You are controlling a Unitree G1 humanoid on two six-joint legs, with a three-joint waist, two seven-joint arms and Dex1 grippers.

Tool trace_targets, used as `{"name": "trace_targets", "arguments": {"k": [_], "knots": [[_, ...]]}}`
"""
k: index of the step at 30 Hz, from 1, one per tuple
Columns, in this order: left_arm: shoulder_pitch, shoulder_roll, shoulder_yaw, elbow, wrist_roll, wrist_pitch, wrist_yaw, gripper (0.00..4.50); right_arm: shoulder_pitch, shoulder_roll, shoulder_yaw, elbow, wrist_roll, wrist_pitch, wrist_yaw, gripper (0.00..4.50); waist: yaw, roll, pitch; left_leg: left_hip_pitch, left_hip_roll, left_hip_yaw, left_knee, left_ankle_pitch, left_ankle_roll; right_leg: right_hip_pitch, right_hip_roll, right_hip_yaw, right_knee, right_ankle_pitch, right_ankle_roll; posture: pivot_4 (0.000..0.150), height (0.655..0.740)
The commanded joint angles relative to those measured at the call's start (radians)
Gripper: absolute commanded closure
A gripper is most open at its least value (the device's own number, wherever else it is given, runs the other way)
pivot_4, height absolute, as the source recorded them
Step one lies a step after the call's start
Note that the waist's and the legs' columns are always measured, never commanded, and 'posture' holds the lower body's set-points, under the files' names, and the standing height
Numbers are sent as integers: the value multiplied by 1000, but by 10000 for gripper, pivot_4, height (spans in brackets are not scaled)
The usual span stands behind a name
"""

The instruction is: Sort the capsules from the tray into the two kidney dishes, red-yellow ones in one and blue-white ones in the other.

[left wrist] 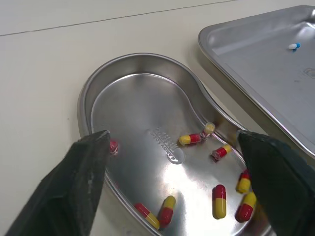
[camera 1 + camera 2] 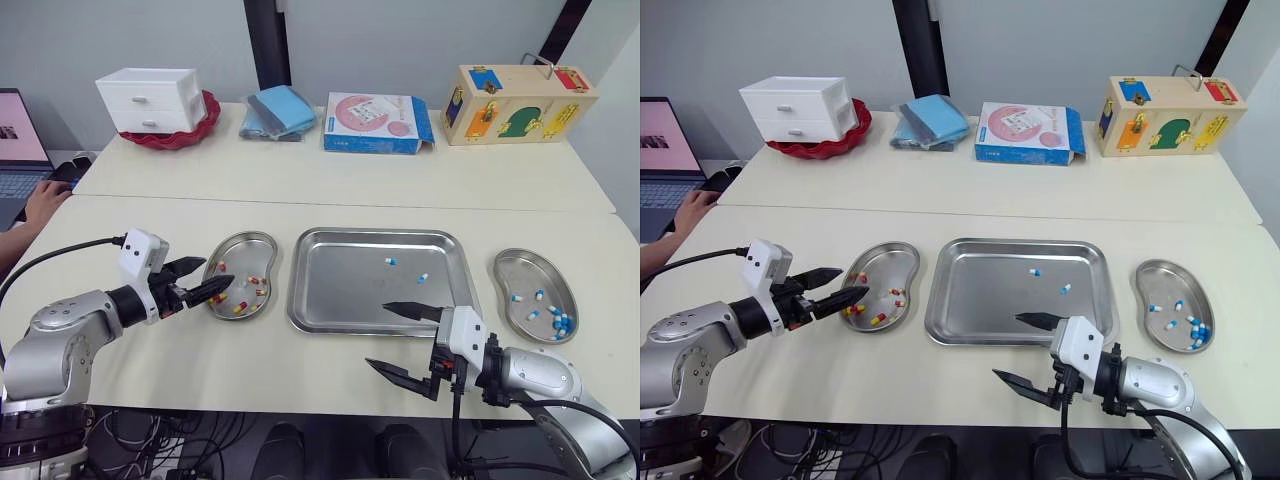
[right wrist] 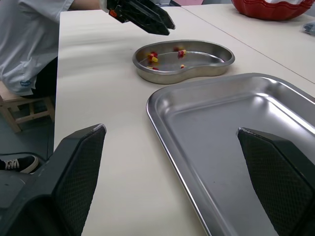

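The left pincer (image 2: 216, 274) hangs wide and empty over the near rim of the left steel kidney-shaped dish (image 2: 243, 238). A good handful of glossy red-and-yellow capsules (image 1: 219, 201) lie just beyond its tips. Further right on the pale bench (image 2: 150, 215), the flat rectangular steel tray (image 2: 345, 295) holds two small blue-and-white capsules (image 2: 391, 261). They sit beyond the right pincer (image 2: 377, 335), which gapes wide across the tray's near edge. Right of that pincer, the other steel dish (image 2: 503, 268) holds several blue-whites. Sorting looks nearly finished, with two capsules left.

I see mostly bare floor in the rectangular steel tray (image 2: 340, 285); just two blue-white capsules (image 2: 391, 261) sit toward its far right corner.
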Motion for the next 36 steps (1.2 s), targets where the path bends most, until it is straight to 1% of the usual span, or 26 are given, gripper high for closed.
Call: {"name": "trace_targets", "arguments": {"k": [1, 6, 10, 14, 17, 19, 23, 28, 31, 36], "knots": [[-18, 30, 38, -1, -50, -14, -27, 270, 17, 3, -12, -34, -2, -15, -17, 0, 0, 0, 0, 0, 0, 0, 0, 0, 0, 0, 0, 0, 0, 0, 0, 1500, 7400], [4, 66, 89, 9, -65, -46, -29, 270, 32, -5, -33, -44, 4, -14, -33, 0, 0, 0, 0, 0, 0, 0, 0, 0, 0, 0, 0, 0, 0, 0, 0, 1500, 7400], [39, 88, 134, 10, -59, -83, -24, 270, 56, -15, -93, -65, 33, 7, -51, 0, 0, 0, 0, 0, 0, 0, 0, 0, 0, -1, 0, 0, 0, 0, 0, 1500, 7400], [132, 109, 178, 8, -29, -160, -44, 270, 121, -47, -219, -92, 85, 35, -49, 0, 0, 0, 0, 0, 0, 0, 0, 0, 0, -1, 0, 1, 0, 0, 0, 1500, 7400], [197, 105, 212, 9, -27, -197, -36, 270, 182, -81, -336, -95, 127, 49, -28, 0, 0, 0, 0, -1, 0, 1, -1, 0, 0, -1, 0, 1, 0, 0, 0, 1500, 7400], [263, 99, 224, 16, -5, -255, -48, 270, 232, -108, -429, -77, 146, 45, 1, 0, 0, 0, 0, 0, 0, 1, -1, 0, 0, 0, 0, 1, 0, 0, 0, 1500, 7400], [396, 64, 241, 13, 14, -340, -56, 270, 345, -164, -624, 8, 158, 14, 100, 0, 1, 0, 0, 0, 0, 2, -1, 0, 0, 0, 0, 1, -1, 0, 0, 1500, 7400], [494, 38, 239, -39, 2, -375, -66, 270, 425, -213, -818, 185, 163, -1, 214, 0, 2, -1, 0, 0, 0, 2, -1, 0, 0, 0, 0, 1, -1, 0, 0, 1500, 7400], [514, 35, 226, -60, -13, -369, -67, 270, 448, -236, -860, 275, 132, -34, 259, 0, 2, -2, -1, 1, 0, 3, -1, 0, 0, 1, 0, 2, -1, 0, 0, 1500, 7400], [537, 25, 197, -116, -14, -364, -60, 270, 485, -254, -880, 346, 84, -59, 297, 0, 0, -1, 0, 1, 0, 3, -1, 0, 0, 0, 0, 2, -1, -1, -1, 1500, 7400]]}}
